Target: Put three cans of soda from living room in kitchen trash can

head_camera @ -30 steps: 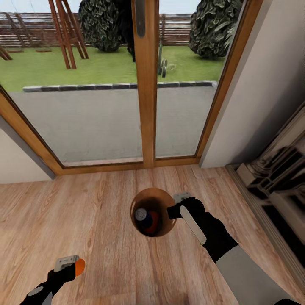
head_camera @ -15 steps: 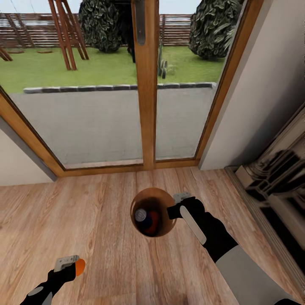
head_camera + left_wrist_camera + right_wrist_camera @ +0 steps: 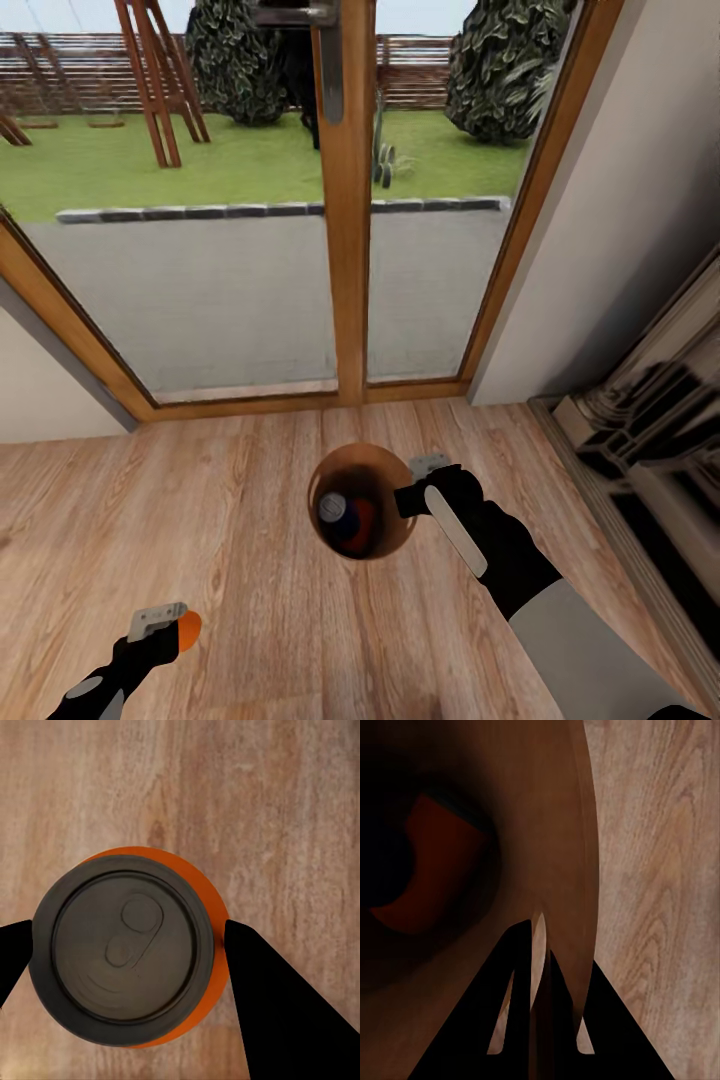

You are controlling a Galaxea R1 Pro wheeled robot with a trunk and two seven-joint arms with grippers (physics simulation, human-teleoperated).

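**Two cans binned, third in hand**

The right tool (image 3: 412, 483) pinched the bin's (image 3: 385, 468) rim; a blue can (image 3: 335, 511) and an orange one lay inside. At seven o'clock, the left tool (image 3: 160, 628) clasped the third can (image 3: 135, 945). The kitchen trip remained.

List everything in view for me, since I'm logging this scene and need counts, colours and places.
Trash bucket: one, copper-brown inside, held above the floor by its rim.
Cans in the bucket: blue can with silver top and orange can, one each.
Held can: one, orange, upright between the left fingers.
Wood floor: light brown planks.
Glass doors: wood-framed, ahead, lawn outside.
Fireplace surround: dark, ornate, at right.
Left gripper: shut on the held can.
Right gripper: pinching the bucket's rim.
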